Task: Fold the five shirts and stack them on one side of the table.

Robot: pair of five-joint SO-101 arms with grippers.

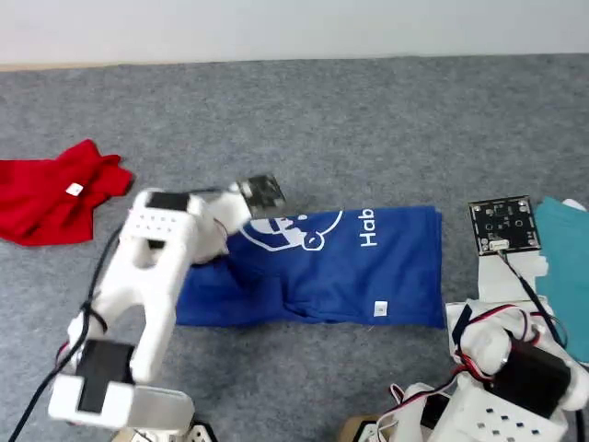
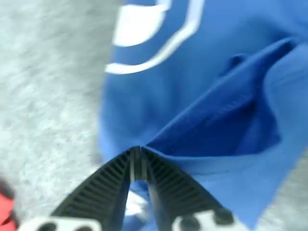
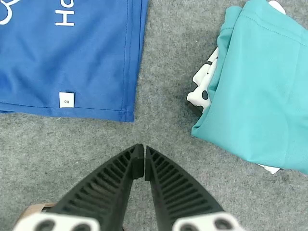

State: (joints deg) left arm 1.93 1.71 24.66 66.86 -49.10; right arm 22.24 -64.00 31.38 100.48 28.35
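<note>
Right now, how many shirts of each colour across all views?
red shirt: 1
blue shirt: 1
teal shirt: 1
white black-spotted shirt, lying under the teal one: 1
Total: 4

A blue shirt with white print is seen spread across the middle of the grey table, folded into a wide band, with a small white tag near its lower right corner. Its left end is overlapped by the white left arm. A crumpled red shirt is laid well apart at the left edge. A teal shirt is found at the right edge, just beside the right arm, which is seen low at the lower right corner
</note>
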